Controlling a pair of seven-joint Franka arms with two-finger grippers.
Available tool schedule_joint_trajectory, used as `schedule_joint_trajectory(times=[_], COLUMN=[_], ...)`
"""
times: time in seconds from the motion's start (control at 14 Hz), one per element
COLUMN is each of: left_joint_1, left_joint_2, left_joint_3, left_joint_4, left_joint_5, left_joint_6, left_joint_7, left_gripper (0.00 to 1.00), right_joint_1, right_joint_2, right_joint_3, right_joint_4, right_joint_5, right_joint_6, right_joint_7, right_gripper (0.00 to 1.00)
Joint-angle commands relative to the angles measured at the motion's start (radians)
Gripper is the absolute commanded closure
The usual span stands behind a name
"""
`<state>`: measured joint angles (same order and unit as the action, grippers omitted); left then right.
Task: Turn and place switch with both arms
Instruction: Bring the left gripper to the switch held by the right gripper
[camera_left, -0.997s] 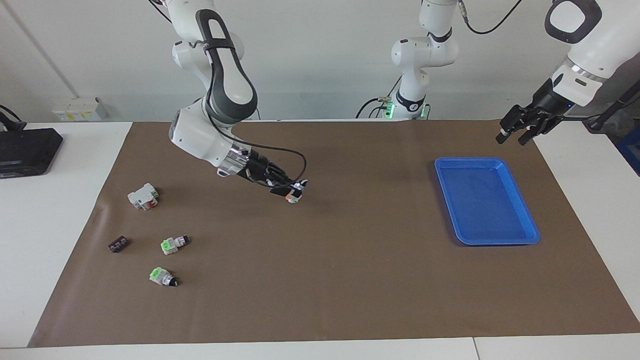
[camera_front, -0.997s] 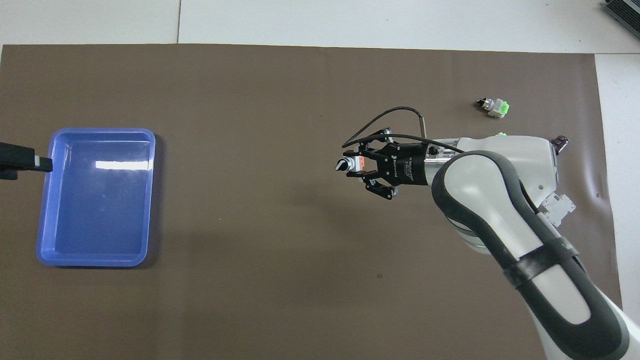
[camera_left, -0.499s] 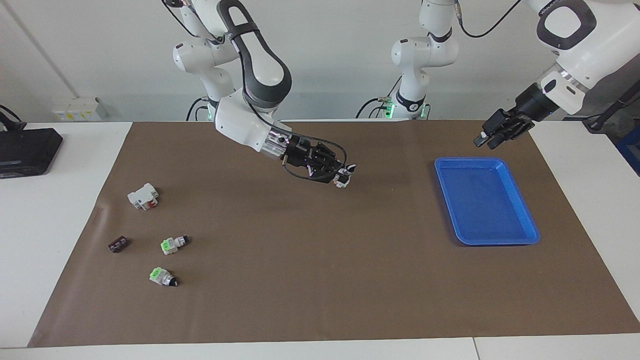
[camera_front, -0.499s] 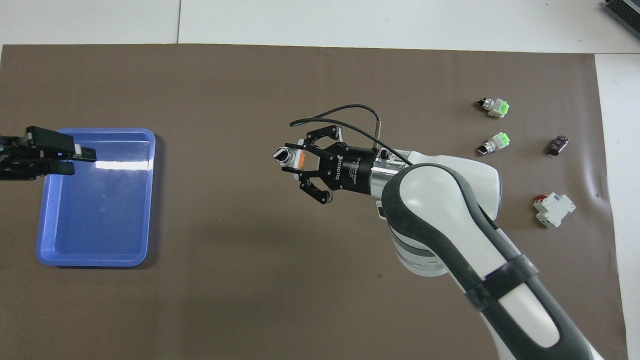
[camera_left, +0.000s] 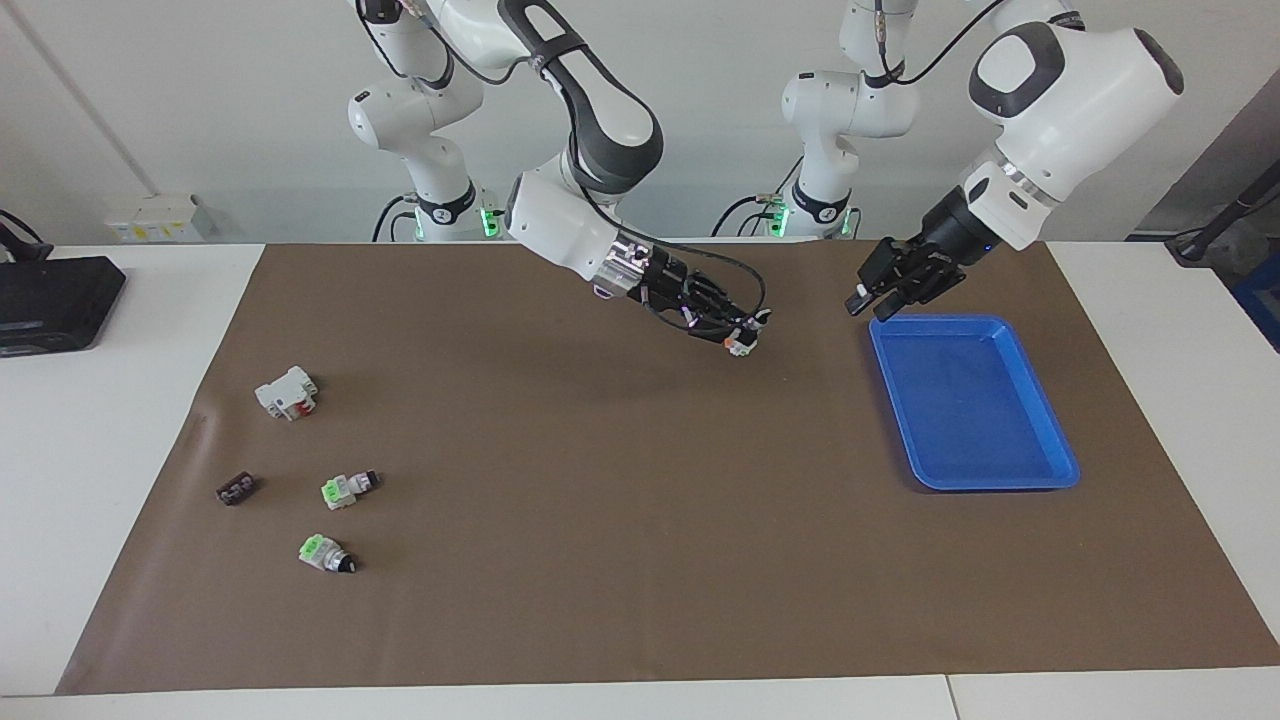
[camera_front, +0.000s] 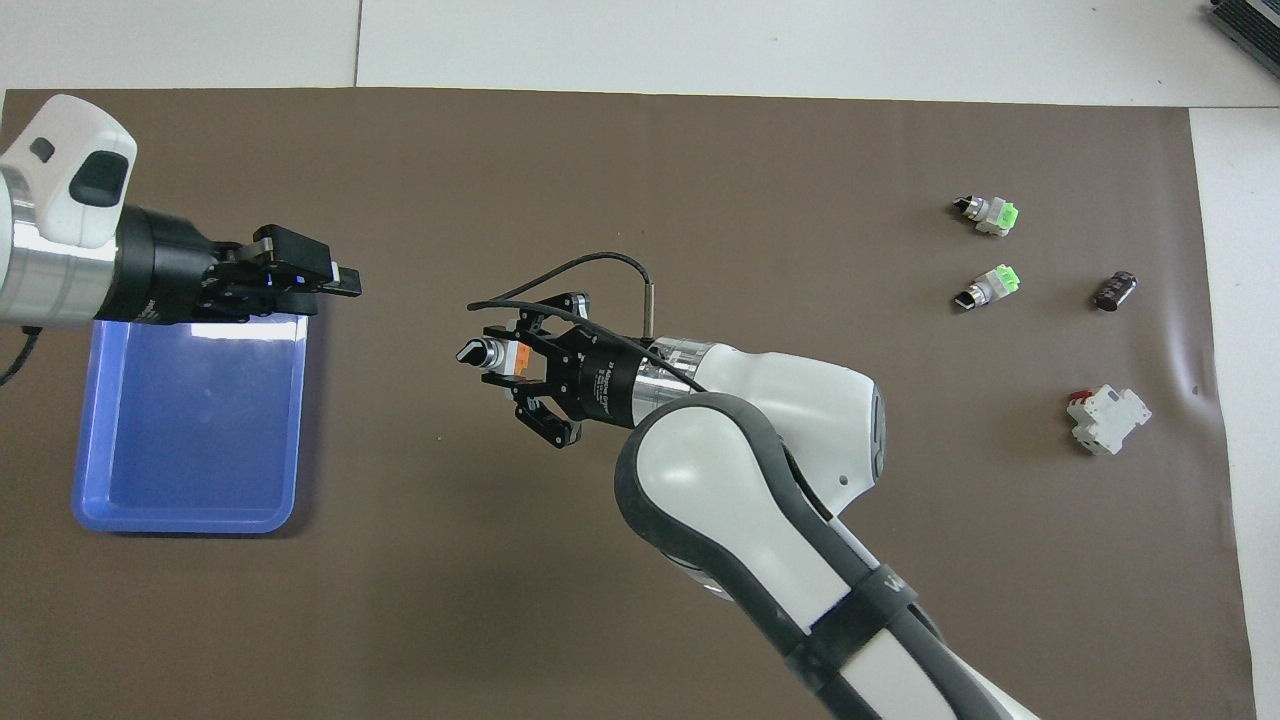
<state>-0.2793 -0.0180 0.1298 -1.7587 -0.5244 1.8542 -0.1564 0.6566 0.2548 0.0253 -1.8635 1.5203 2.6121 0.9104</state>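
Switch (camera_front: 492, 356) with the orange block is up in the air, pinched in the right gripper (camera_front: 505, 365), over the bare brown mat (camera_left: 640, 560) around the middle of the table. Its dark knob tip points away from the gripper, toward the left arm's end of the table, and the orange block sits between the fingertips. In the facing view the same switch (camera_left: 741, 343) hangs clear of the mat under the right gripper (camera_left: 738, 338), whose arm reaches in low and slanted from its base.

The left gripper (camera_left: 868, 303) hovers over the mat just beside the corner of the blue tray (camera_left: 1040, 440) that lies farthest from the robots (in the overhead view the left gripper (camera_front: 335, 283) points toward the switch, with a stretch of open mat between the two). It holds nothing; its fingers are partly spread. The blue tray (camera_front: 85, 470) rests on the mat toward the left arm's end.

Toward the right arm's end of the table lie four small parts, all well apart from both grippers: two green-marked switches (camera_front: 985, 214) (camera_front: 986, 287), one farther from the robots than the other, a small dark cylinder (camera_front: 1114, 290) beside the nearer of them, and a white block with red (camera_front: 1108, 419) nearest the robots. A black box (camera_left: 55, 300) sits on the white tabletop off the mat at that same end.
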Motion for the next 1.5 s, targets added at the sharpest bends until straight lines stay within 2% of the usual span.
schedule_joint_trajectory(times=[0.0, 0.21, 0.36, 0.5, 0.71, 1.42], left_joint_1=[-0.046, -0.064, -0.064, -0.067, -0.069, -0.072], left_joint_2=[0.0, -0.011, -0.034, -0.066, -0.089, -0.088], left_joint_3=[0.013, 0.01, 0.01, 0.01, 0.01, 0.007], left_joint_4=[-0.001, -0.03, -0.076, -0.145, -0.197, -0.191], left_joint_5=[-0.012, -0.014, -0.02, -0.043, -0.049, -0.095], left_joint_6=[0.01, 0.013, 0.014, 0.054, 0.109, 0.099], left_joint_7=[0.055, 0.152, 0.253, 0.328, 0.498, 0.546], left_gripper=[0.52, 0.59, 0.67, 0.68, 0.66, 0.7], right_joint_1=[0.012, 0.038, 0.049, 0.051, 0.063, 0.066], right_joint_2=[0.026, 0.029, 0.034, 0.041, 0.061, 0.063], right_joint_3=[-0.004, -0.002, -0.002, -0.002, -0.002, -0.002], right_joint_4=[0.033, 0.04, 0.043, 0.066, 0.113, 0.121], right_joint_5=[-0.025, -0.023, -0.025, -0.025, -0.029, -0.031], right_joint_6=[0.022, 0.06, 0.095, 0.1, 0.102, 0.103], right_joint_7=[0.007, 0.016, 0.022, 0.025, 0.054, 0.05], right_gripper=[1.0, 1.0, 1.0, 1.0, 1.0, 1.0])
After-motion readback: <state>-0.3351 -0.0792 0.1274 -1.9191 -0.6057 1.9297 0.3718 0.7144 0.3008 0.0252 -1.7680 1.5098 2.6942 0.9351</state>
